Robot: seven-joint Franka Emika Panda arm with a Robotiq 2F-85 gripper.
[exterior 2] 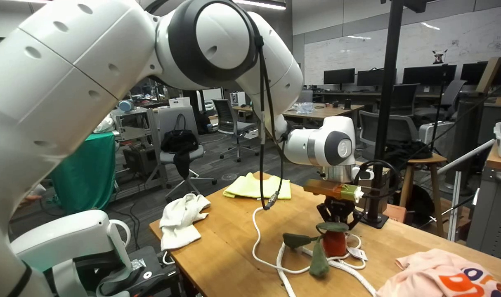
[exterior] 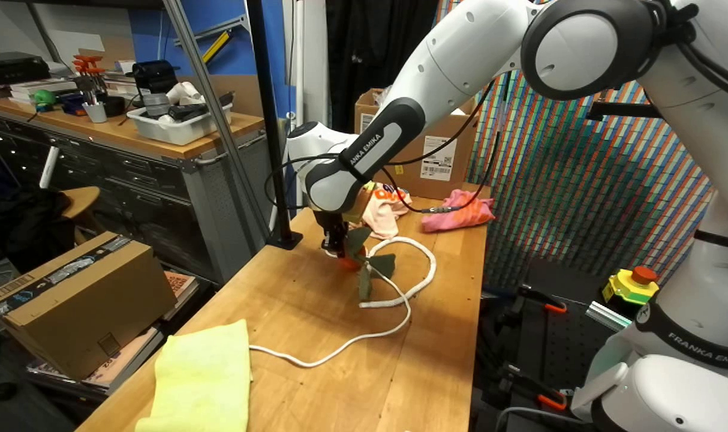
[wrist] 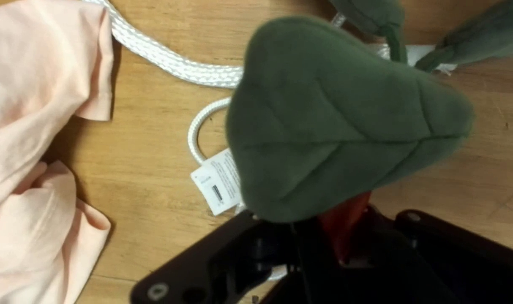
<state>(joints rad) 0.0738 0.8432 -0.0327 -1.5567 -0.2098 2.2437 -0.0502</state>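
A plush toy has a red body (exterior 2: 334,243) and several dark green leaves (exterior: 383,266). It rests on the wooden table, white rope (exterior 2: 280,262) lying around it. My gripper (wrist: 342,236) points down over the body and is shut on its red fabric, which shows pinched between the black fingers in the wrist view. A large leaf (wrist: 324,126) covers much of the fingertips there. Beside the toy lies a white printed tag (wrist: 217,181). In both exterior views the gripper is low, right at the toy.
A peach cloth (exterior 2: 444,274) lies near the toy, and a pink one (exterior: 458,211) sits by the cardboard box (exterior: 406,159). Farther off are a yellow cloth (exterior: 203,378) and a white cloth (exterior 2: 183,222). A black post (exterior 2: 384,123) rises close to the arm.
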